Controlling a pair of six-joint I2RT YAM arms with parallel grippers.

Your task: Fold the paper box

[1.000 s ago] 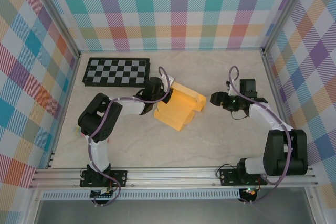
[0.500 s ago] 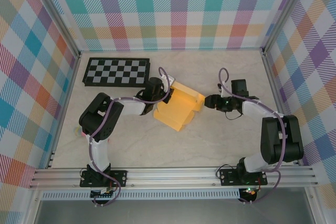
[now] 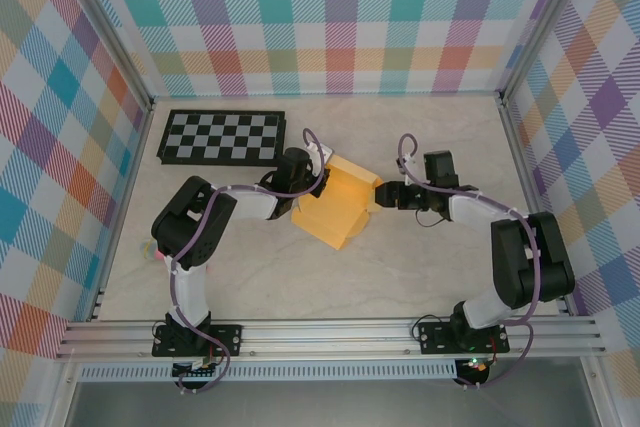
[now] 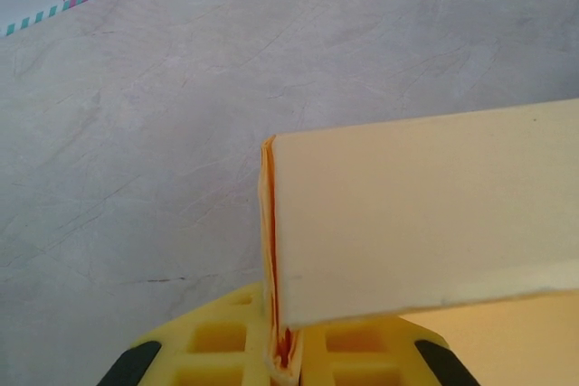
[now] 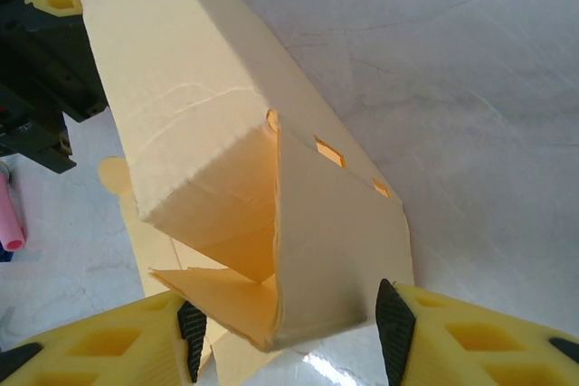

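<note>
Left gripper [image 4: 282,361]: closed tight, pinching the layered edge of a raised panel of the paper box [image 3: 335,209]. The card edges are pressed together between its yellow fingers [image 4: 213,343].

Right gripper [image 5: 294,332]: jaws partly apart, straddling the open end of the box. The end corner of the card lies between the two dark pads [image 5: 395,318]. A gap shows on the left side. On the right side, contact cannot be confirmed.

Box condition: yellow-orange thin card, partly folded. One long panel stands up as a ridge, and the rest lies flat on the surface [image 3: 420,267] toward the near side. The open end shows inner flaps folded into a triangular pocket. Small slots [image 5: 330,152] run along one crease. The box sits near the middle of the surface, between the two grippers.

Surroundings: a black-and-white checkerboard [image 3: 222,137] lies flat at the far left, well apart from the box. Plaid walls [image 3: 340,17] enclose the surface on three sides. Nothing stands between either gripper and the box.
</note>
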